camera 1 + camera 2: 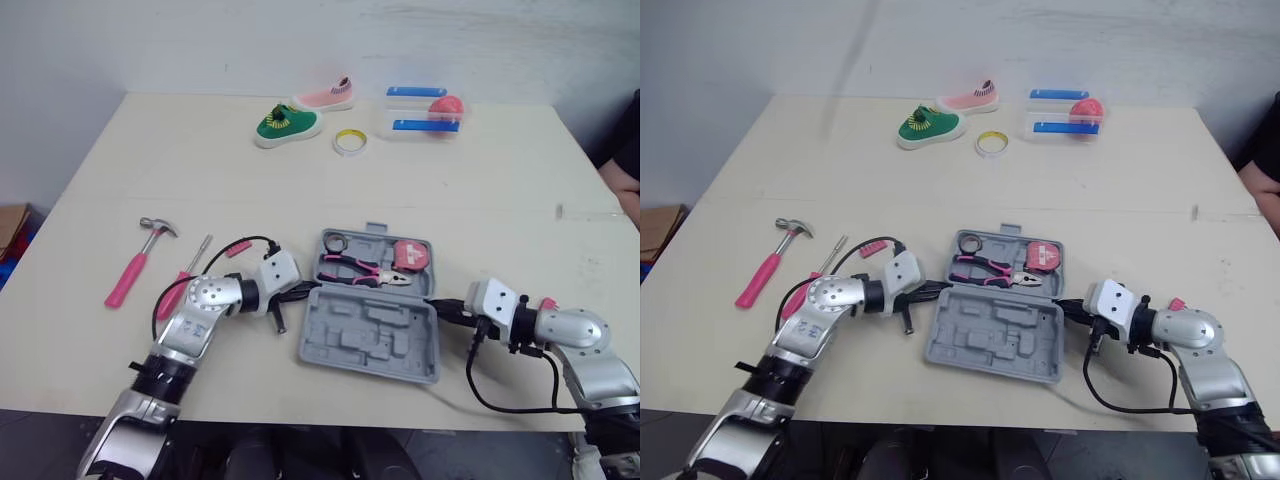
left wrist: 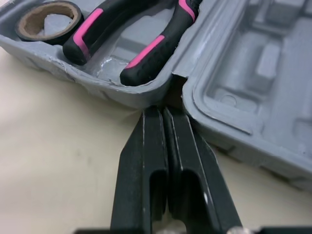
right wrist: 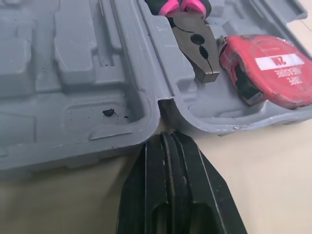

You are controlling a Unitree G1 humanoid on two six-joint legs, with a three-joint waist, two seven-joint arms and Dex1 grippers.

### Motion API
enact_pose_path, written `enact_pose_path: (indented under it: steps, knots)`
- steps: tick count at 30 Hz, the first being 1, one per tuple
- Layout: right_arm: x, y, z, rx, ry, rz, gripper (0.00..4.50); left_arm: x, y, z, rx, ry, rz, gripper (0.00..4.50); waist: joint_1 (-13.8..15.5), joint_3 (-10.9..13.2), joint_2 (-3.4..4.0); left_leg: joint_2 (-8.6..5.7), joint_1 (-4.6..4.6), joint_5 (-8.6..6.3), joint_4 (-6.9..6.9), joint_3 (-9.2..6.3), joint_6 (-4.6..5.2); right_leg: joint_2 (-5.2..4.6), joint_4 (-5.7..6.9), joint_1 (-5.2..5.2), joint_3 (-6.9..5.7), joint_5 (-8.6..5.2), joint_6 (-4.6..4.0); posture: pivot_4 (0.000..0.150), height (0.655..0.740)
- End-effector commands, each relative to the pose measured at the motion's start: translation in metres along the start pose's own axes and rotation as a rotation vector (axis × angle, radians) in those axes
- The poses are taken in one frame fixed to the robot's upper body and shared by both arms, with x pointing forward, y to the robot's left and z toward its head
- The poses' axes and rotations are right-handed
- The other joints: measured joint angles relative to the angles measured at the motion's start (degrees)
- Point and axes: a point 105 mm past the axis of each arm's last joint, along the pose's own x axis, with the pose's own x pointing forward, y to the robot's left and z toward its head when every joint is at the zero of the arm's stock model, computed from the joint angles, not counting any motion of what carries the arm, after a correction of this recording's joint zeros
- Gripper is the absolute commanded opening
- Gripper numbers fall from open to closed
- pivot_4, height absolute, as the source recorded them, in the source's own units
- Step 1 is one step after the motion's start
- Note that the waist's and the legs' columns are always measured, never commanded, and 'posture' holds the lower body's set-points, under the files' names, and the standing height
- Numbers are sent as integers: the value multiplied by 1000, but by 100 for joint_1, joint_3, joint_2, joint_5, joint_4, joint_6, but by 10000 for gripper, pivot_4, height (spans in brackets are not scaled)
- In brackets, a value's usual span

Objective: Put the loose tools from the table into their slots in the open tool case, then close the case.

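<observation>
At the near edge of the table point(image 1: 200, 160), I am apparently bracing the open tool case point(image 1: 368, 335) from both sides, and I should be pressing evenly so it is not twisting. My left gripper point(image 2: 163, 114) and right gripper point(image 3: 165, 139) are both closed tight, holding nothing, tips touching the hinge ends. Left of the case, the hammer point(image 1: 135, 262) and screwdriver point(image 1: 190, 268) are lying loose.

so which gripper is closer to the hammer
Left. The left gripper is at the left edge of the tool case, the side where the hammer lies; the right gripper is at the case's right edge, farther off.
</observation>
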Motion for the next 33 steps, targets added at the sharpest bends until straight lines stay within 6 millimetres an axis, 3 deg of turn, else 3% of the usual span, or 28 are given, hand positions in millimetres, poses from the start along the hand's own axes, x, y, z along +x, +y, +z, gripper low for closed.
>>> enact_pose_path:
  steps: [1,9,14,19,26,27,29,30,33]
  knots:
    - [12,3,21,-75,-75,49,0,-10,-15,15,52,-30,-48,411,2,0,0,-1,0,0,-2,0,1,-1,0,-1,0,0,0,1500,7400]
    - [26,16,28,-76,-103,132,0,-27,-19,-2,-22,41,9,411,1,0,1,0,0,-2,-6,-3,2,-2,-7,3,-1,-1,-2,1500,7400]
    - [20,13,20,-69,-63,111,0,-35,-9,-7,-20,69,48,411,-7,0,1,1,0,-3,-6,-3,3,-1,-6,3,0,0,-4,1500,7400]
    - [-9,-2,16,-72,-36,65,0,-59,-12,-12,26,121,14,411,-9,0,1,2,1,-4,-14,-1,1,-2,-10,0,1,-1,-7,1500,7400]
    - [-60,-29,22,-87,-62,-106,0,-105,-7,5,27,13,80,411,-5,2,-1,2,-3,-16,-25,-1,5,-8,-35,5,-2,-3,-10,1500,7400]
    - [-70,-33,23,-60,-71,-141,0,-115,-8,10,31,-29,96,2766,-3,2,-1,2,-4,-17,-26,-1,5,-9,-36,4,-2,-3,-11,1500,7400]
    - [-107,-39,15,-44,-2,-212,6445,-155,1,16,42,-91,225,8723,3,3,0,2,-5,-19,-30,-2,4,-11,-41,5,-4,-4,-13,1500,7400]
    - [-125,-42,9,-39,42,-250,9149,-179,6,8,31,-74,311,12880,3,3,1,1,-11,-23,-32,-3,5,-12,-43,1,-6,-6,-15,1500,7400]
    - [-156,-43,-6,-30,124,-315,21589,-229,23,-11,-39,-43,535,23980,-5,3,0,-1,-5,-27,-68,-4,5,-14,-89,8,-9,-9,-21,1500,7400]
